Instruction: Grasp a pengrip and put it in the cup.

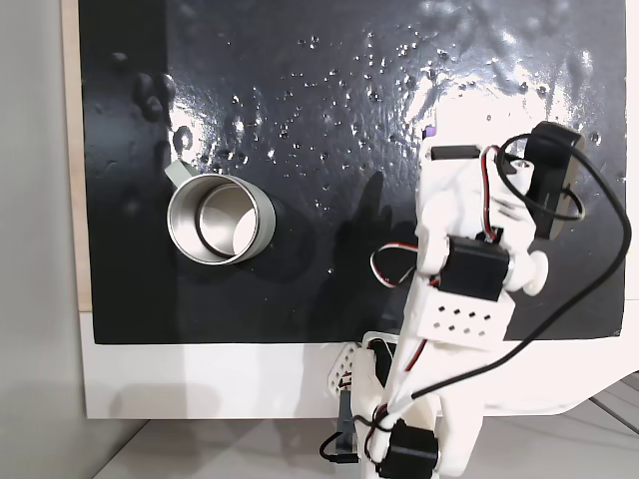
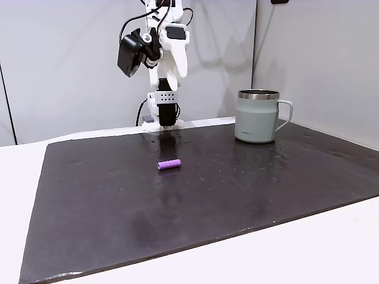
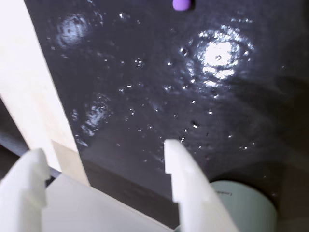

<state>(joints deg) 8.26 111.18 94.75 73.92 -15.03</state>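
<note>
The purple pengrip lies on its side on the black mat, apart from everything; it also shows at the top edge of the wrist view as a pengrip, and a purple sliver of it peeks out beside the arm. The metal cup stands upright on the mat with its handle to the right, and from above the cup shows a shiny, bare inside. My gripper hangs above the mat, open, with nothing between its white fingers. It is well short of the pengrip, with the cup low on the right.
The black mat is wet-looking and glossy and lies on a white table. The arm stands folded high at the mat's back edge with loose cables around it. Grey walls stand close behind.
</note>
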